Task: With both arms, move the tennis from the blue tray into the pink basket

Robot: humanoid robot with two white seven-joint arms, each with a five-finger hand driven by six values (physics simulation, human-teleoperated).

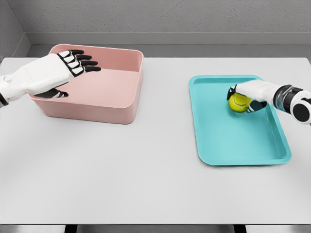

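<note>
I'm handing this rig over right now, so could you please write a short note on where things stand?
Right hand: over the tray, fingers curled around the ball; whether it is lifted off the tray floor cannot be told.
Left hand: open, fingers spread, over the near left part of the basket, holding nothing.
Basket stands on the table's left, tray on its right, well apart.
Done: ball grasped.
Left: pass the ball to the left hand, then drop it into the basket.
</note>
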